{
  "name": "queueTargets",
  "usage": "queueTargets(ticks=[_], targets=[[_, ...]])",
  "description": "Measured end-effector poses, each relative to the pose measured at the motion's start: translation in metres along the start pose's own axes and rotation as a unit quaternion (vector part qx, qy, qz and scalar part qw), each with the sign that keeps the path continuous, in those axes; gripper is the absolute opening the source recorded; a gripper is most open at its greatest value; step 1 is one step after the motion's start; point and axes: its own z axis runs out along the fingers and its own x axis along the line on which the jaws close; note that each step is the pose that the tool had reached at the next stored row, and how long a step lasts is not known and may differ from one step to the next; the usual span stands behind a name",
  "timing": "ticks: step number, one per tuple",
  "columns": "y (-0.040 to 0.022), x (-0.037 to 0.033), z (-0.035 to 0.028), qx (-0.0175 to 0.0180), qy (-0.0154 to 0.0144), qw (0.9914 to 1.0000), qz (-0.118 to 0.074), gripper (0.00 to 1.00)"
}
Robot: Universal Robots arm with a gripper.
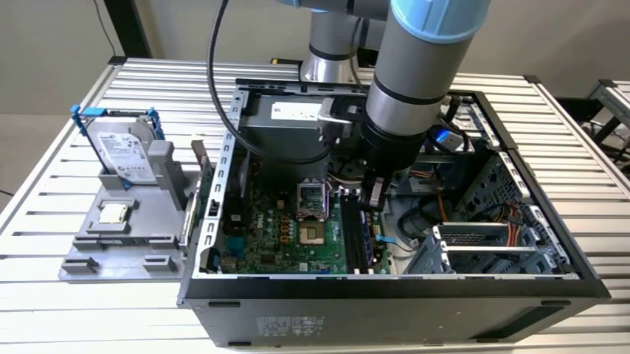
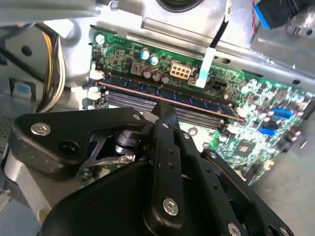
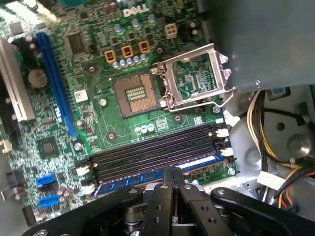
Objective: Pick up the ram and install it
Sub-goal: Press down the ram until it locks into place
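Observation:
The ram [image 3: 197, 163] stands on edge in the memory slot [image 3: 157, 156] row's outermost slot, on the motherboard inside the open computer case [image 1: 394, 284]. In the second wrist view it shows as a thin long edge [image 2: 206, 102] above the dark slots. My gripper [image 3: 172, 172] is shut, its two black fingertips pressed together right on the ram's top edge near its middle. In the exterior view the gripper [image 1: 375, 198] reaches down into the case over the slots, and the ram below it is hard to make out.
An open processor socket [image 3: 135, 93] with its raised metal frame lies beside the slots. Yellow and black cables [image 3: 273, 147] run close by. Outside the case, a grey holder [image 1: 99, 254] carries a silver hard drive [image 1: 123, 151] in a blue frame and a small square chip [image 1: 113, 214].

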Motion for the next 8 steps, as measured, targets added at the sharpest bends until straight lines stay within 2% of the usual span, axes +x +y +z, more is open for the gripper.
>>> queueTargets(ticks=[4, 8], targets=[[0.0001, 0.0000, 0.0000, 0.0003, 0.0023, 0.99948, -0.032, 0.00], [0.0000, 0.0000, 0.0000, 0.0006, 0.0043, 0.99811, -0.061, 0.00]])
